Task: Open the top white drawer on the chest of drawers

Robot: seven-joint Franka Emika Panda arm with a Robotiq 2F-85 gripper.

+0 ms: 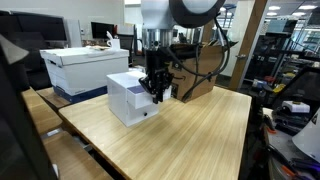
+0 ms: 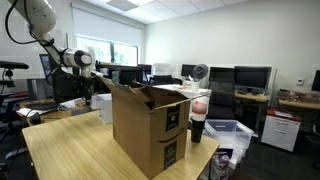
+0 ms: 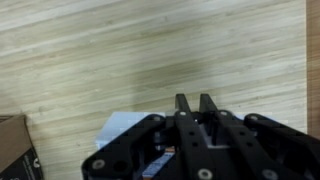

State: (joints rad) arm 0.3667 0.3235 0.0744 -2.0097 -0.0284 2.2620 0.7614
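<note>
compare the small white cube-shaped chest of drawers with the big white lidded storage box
The chest of drawers is smaller than the storage box. The storage box has an overhanging lid; the chest's top is flat. The gripper hangs by the chest, not the storage box. Both are white.

This is an open-plan office doubling as a robotics lab. In an exterior view, desks (image 2: pixel 262 97) along the wall carry dark monitors (image 2: pixel 250 76) and a fan (image 2: pixel 200 72). A bright window (image 2: pixel 105 52) sits under a panelled ceiling with recessed lights (image 2: pixel 150 6). In an exterior view, a robot arm (image 1: pixel 158 22) stands at a wooden counter (image 1: pixel 195 135). Another screen (image 1: pixel 103 32) sits behind it, and cluttered equipment racks (image 1: pixel 285 60) stand beyond the counter's right edge.
</note>
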